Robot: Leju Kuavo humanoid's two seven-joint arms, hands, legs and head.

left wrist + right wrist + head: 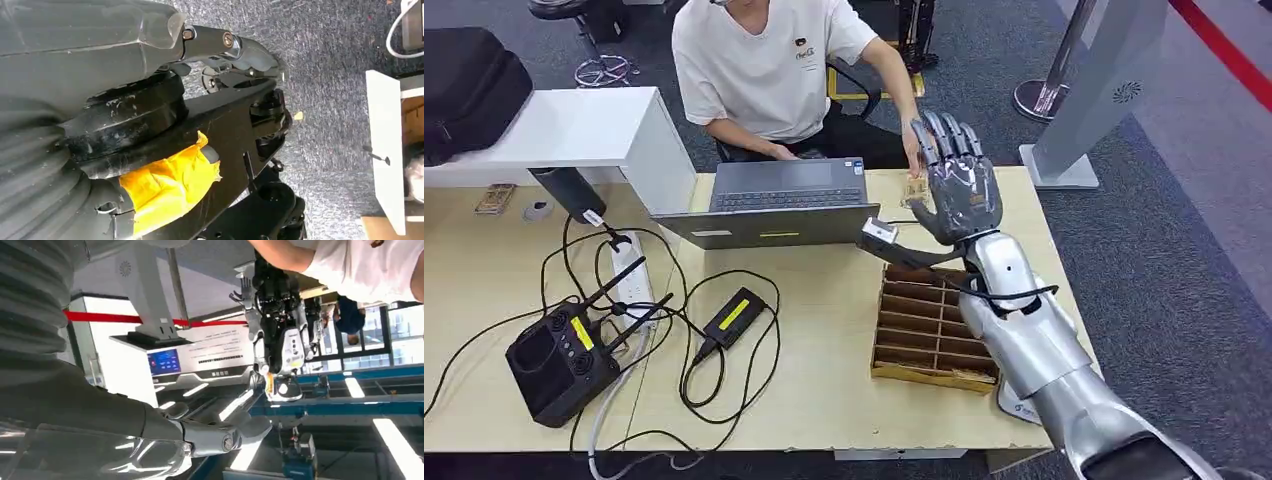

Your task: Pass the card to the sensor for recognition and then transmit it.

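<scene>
My right hand (962, 185) is raised over the table's far right part, palm forward and fingers stretched out and apart. Just left of its palm is a small tan card (914, 190), and the hand of the person (774, 60) sitting across the table reaches down onto its top edge. In the right wrist view the thumb (240, 432) sticks out with nothing against it. My small white and black right wrist camera sits below the card, by the laptop's corner. My left hand (235, 50) hangs by my side above the carpet, holding nothing.
A wooden slotted card box (934, 325) lies under my right forearm. A grey laptop (779, 205) stands at the table's middle back. A black remote controller (559, 355), a power strip (629, 275), a black adapter (734, 317) and cables cover the left half.
</scene>
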